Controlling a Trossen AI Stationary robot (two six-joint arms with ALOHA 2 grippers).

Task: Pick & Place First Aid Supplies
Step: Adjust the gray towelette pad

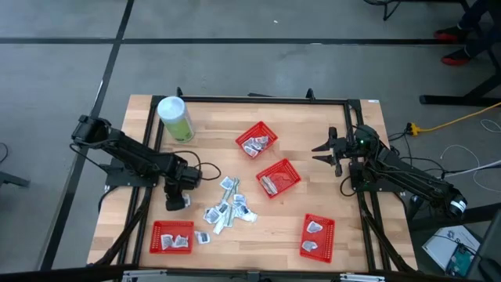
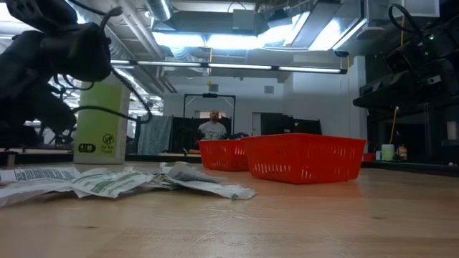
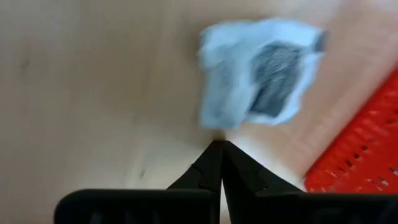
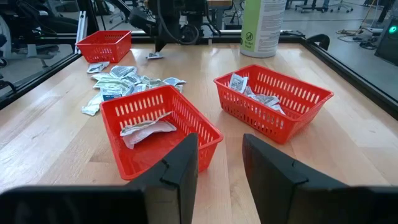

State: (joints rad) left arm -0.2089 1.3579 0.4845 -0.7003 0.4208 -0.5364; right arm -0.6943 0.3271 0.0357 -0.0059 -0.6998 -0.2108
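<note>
Packet at left gripper: a small white-grey packet (image 3: 258, 74) at the tips of the left gripper (image 3: 219, 144), fingers pressed together on its corner; in the high view this gripper (image 1: 176, 200) points down just above the front-left basket (image 1: 171, 236)
Loose supplies: a heap of flat packets and strips (image 1: 228, 207) on the bare wood near the table's middle, right of the left gripper
Front baskets: front-left red mesh basket with packets inside; front-right basket (image 1: 317, 236) with two pale packets
Middle basket: red basket (image 1: 278, 178) with a crumpled packet
Far basket: red basket (image 1: 257, 140) with several packets
Right gripper: (image 1: 327, 149) at the table's right edge, fingers (image 4: 180, 163) apart with a narrow gap, holding nothing
Canister: pale-green cylinder (image 1: 175, 117) with white lid, at the far-left corner
Background: a person (image 2: 213, 127) beyond the table
</note>
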